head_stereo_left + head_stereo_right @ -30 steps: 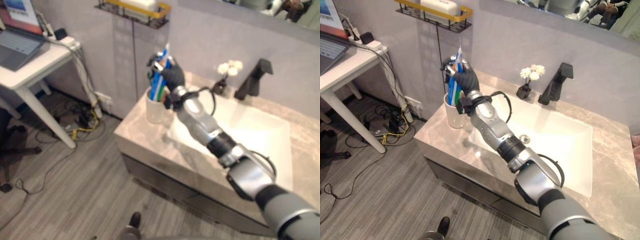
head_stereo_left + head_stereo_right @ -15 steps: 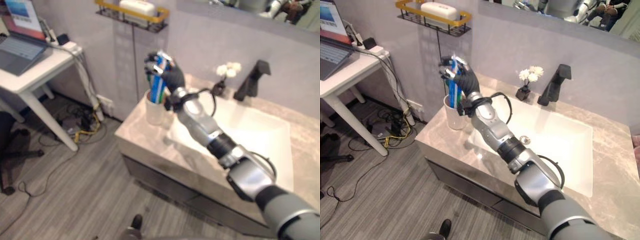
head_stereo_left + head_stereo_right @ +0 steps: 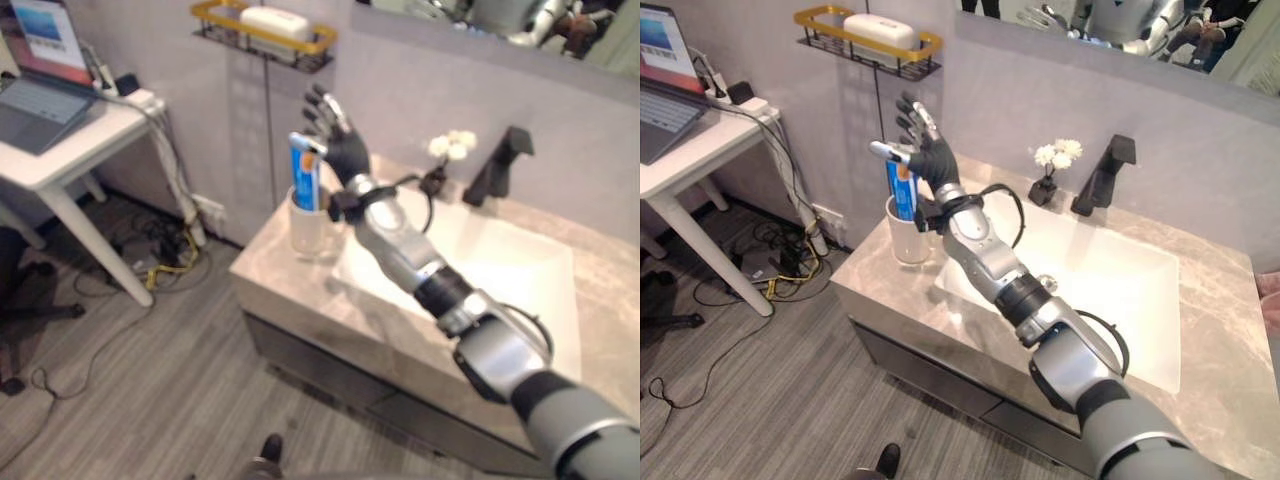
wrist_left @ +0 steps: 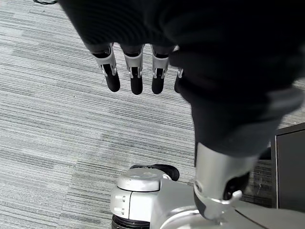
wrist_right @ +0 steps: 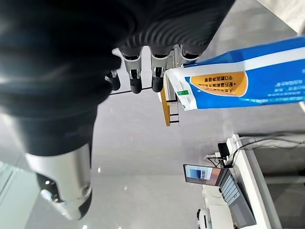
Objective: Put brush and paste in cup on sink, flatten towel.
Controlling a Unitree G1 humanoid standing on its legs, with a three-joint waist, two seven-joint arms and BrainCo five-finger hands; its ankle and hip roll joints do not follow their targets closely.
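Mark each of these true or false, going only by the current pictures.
1. The toothpaste tube stands in the cup. True.
2. The right hand is clamped around the tube. False: its fingers are spread open beside the tube's top.
3. The cup sits inside the sink basin. False: it stands on the counter at the basin's left.
4. The left hand hangs over the floor with straight fingers. True.
5. A small flower vase stands beside the black faucet. True.
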